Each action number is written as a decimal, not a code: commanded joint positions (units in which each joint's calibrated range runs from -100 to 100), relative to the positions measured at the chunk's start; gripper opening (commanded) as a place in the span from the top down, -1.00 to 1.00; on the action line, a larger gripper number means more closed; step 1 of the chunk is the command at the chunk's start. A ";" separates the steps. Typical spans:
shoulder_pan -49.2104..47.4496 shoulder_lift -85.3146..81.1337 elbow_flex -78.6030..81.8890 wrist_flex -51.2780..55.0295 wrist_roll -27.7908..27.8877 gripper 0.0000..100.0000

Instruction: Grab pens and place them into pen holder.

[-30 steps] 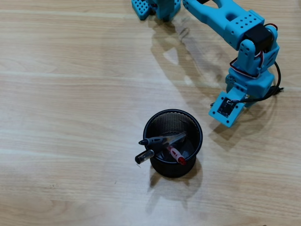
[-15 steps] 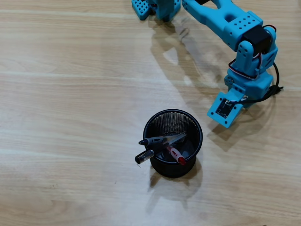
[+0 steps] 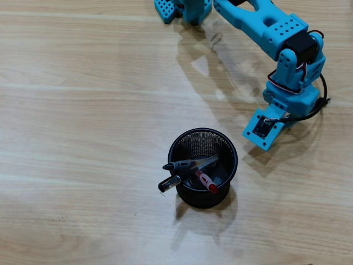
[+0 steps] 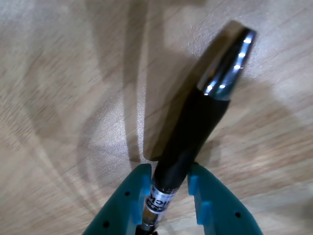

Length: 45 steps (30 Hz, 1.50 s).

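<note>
The end effector (image 4: 168, 188) is clamped on a black pen (image 4: 195, 129), pointing away from it. In the overhead view the holder (image 3: 203, 167) sits just down-left of it.

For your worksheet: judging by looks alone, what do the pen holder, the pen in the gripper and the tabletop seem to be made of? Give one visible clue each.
Pen holder: probably black metal mesh; fine grid wall, solid rim.
Held pen: matt black grip, likely rubber or plastic; its tip looks like polished metal, with bright glints.
Table: wood or wood-look laminate; pale grain streaks, slight sheen.
Gripper: looks like turquoise plastic.
</note>
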<state>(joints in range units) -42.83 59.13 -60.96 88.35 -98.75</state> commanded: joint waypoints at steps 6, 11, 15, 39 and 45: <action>0.72 -0.66 0.14 -0.19 -1.14 0.95; 0.63 -0.92 0.05 -0.19 -0.72 0.96; 0.72 -1.51 -0.67 -0.01 0.32 0.96; 26.51 -50.09 9.28 9.74 38.70 0.96; 31.17 -56.97 14.44 -6.66 50.37 0.96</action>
<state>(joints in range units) -14.44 8.33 -48.98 92.49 -55.06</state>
